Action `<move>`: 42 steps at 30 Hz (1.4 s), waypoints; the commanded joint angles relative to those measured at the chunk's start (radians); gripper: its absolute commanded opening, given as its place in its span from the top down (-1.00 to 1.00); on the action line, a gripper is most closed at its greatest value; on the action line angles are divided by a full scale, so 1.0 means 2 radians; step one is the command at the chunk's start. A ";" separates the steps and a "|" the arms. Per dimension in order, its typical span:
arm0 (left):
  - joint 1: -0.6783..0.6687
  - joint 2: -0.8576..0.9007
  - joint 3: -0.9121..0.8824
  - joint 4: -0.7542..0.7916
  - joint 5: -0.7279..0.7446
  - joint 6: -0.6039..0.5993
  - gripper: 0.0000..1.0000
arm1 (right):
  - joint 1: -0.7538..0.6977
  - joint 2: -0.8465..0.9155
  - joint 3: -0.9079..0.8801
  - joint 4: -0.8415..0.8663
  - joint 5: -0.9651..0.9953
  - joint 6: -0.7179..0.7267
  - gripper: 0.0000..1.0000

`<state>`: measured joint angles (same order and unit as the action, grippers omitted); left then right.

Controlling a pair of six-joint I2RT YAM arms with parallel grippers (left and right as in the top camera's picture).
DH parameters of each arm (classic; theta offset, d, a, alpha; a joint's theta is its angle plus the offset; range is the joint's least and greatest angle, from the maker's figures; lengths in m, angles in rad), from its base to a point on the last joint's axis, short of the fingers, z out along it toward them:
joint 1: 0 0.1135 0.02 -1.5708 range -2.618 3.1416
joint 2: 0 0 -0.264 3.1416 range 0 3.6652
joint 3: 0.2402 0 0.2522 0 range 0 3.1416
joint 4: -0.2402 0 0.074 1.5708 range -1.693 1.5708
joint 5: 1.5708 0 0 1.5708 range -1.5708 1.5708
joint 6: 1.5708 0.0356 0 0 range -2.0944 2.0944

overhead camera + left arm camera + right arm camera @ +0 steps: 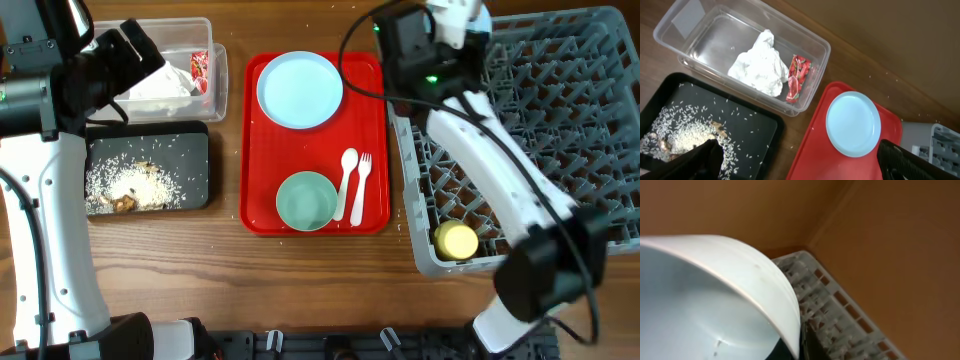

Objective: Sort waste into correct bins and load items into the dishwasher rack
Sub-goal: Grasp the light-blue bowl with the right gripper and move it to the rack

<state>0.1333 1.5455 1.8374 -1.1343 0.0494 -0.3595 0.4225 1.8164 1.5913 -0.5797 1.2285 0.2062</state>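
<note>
Right arm stretches long across the rack [570, 90] to its far left corner, right gripper [458, 25] clamped on the blue bowl [705, 305], held over it. Left arm is bent over the tub [715, 40], left gripper [797, 157] spread wide, holding nothing. Napkin [757, 62] and wrapper [797, 77] lie in the tub. Cup [456, 240] sits in the rack's near left corner.

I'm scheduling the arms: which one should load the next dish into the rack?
Right, probably. The right gripper holds a pale blue bowl above the rack edge; the left gripper hangs open over the clear tub, left of the red tray.
</note>
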 commanded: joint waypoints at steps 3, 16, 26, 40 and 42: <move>0.004 0.000 -0.003 0.002 -0.008 0.008 -1.00 | -0.005 0.113 0.001 0.137 0.093 -0.227 0.91; 0.004 0.000 -0.003 0.002 -0.008 0.008 -1.00 | -0.029 0.144 -0.016 0.145 0.041 -0.209 0.91; 0.004 0.000 -0.003 0.002 -0.008 0.008 -1.00 | 0.010 0.143 -0.016 0.084 -0.026 -0.211 -0.47; 0.004 0.000 -0.003 0.002 -0.008 0.008 -1.00 | 0.064 -0.012 -0.015 -0.066 -0.595 -0.082 -0.45; 0.004 0.000 -0.003 0.002 -0.008 0.008 -1.00 | 0.064 -0.007 -0.022 -0.100 -0.719 -0.024 -0.11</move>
<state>0.1333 1.5455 1.8370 -1.1328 0.0463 -0.3595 0.5476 1.7988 1.5646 -0.7250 0.2947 -0.0238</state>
